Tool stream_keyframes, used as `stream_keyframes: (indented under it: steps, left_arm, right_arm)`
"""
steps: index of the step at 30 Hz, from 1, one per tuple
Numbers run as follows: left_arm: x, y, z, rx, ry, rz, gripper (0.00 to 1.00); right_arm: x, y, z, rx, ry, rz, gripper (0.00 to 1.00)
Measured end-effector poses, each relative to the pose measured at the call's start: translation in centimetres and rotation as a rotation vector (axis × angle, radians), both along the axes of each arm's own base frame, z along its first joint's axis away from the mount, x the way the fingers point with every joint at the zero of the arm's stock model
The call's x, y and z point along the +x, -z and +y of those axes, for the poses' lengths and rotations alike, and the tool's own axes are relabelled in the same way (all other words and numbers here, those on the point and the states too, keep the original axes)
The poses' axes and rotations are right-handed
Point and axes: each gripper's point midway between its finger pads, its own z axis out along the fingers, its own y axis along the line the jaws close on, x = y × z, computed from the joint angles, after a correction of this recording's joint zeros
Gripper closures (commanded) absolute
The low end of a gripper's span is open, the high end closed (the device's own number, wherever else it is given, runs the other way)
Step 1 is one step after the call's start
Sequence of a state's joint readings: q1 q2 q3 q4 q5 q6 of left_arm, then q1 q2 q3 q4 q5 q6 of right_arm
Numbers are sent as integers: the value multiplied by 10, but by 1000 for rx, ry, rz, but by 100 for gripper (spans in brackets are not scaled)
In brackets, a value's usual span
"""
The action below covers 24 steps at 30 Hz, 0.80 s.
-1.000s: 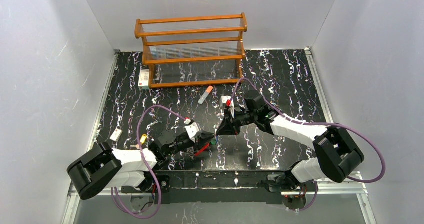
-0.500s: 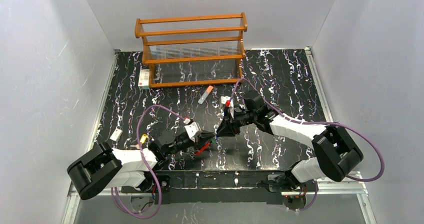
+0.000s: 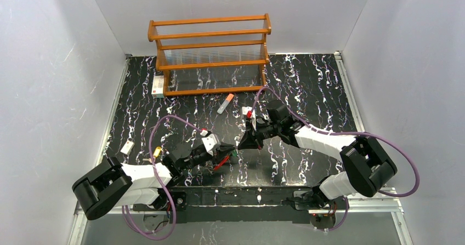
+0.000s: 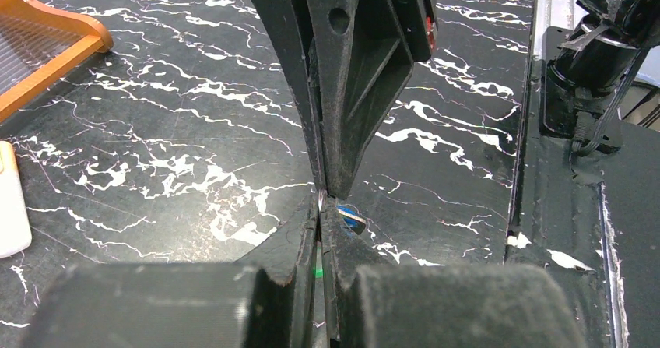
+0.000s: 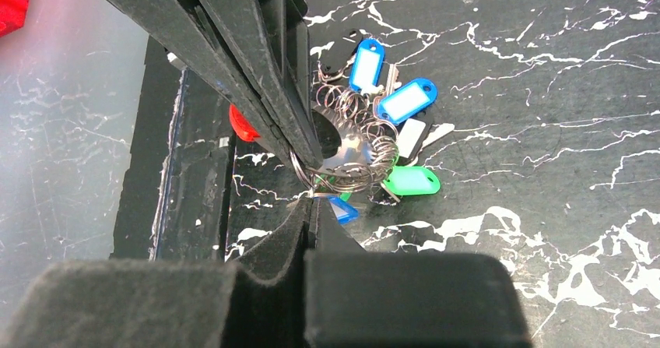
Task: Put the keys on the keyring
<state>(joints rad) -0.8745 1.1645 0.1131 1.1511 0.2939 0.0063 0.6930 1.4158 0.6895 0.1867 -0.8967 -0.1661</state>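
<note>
Worktop: open marble to the far and right of the bunch; the near edge is close, and the wooden rack stands well away at the far side. Left pincer: tips together, seemingly clamped on the thin wire of the keyring, whose red section lies just near of it. Right pincer: tips together at the same wire; cannot tell whether it grips anything. Keys: bunched under both tips, blue and green heads fanned out. Judgement: light, stiff, slippery metal on springy wire. Take keys by the plastic head and the ring by its red section.
</note>
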Motion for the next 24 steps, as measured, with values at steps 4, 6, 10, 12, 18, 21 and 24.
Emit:
stream_keyframes:
  steps: [4,6,10,12,18,21,24]
  left_arm:
    - [-1,-1,1,-4,0,-3,100]
    - [-1,-1,1,-4,0,-3,100]
    - [-1,0,1,0,0,0,100]
    - [-1,-1,1,-3,0,-3,100]
    - [-1,-2,1,-7,0,-6,100]
    - [-1,-2,1,-7,0,-6,100]
    - [-1,-2,1,-7,0,-6,100]
  right_arm:
    - [-1,5,-2,-9,-1,-1,99]
    - [-2,8,-2,-15,-3,2,99]
    - [-2,18,-3,-35,-6,21,99]
    - [-3,23,-4,-49,-5,38,99]
    - [-5,26,-4,-56,-11,58,99]
    - [-6,25,-3,-49,-18,66,99]
    - [-6,25,-2,-46,-19,67,83]
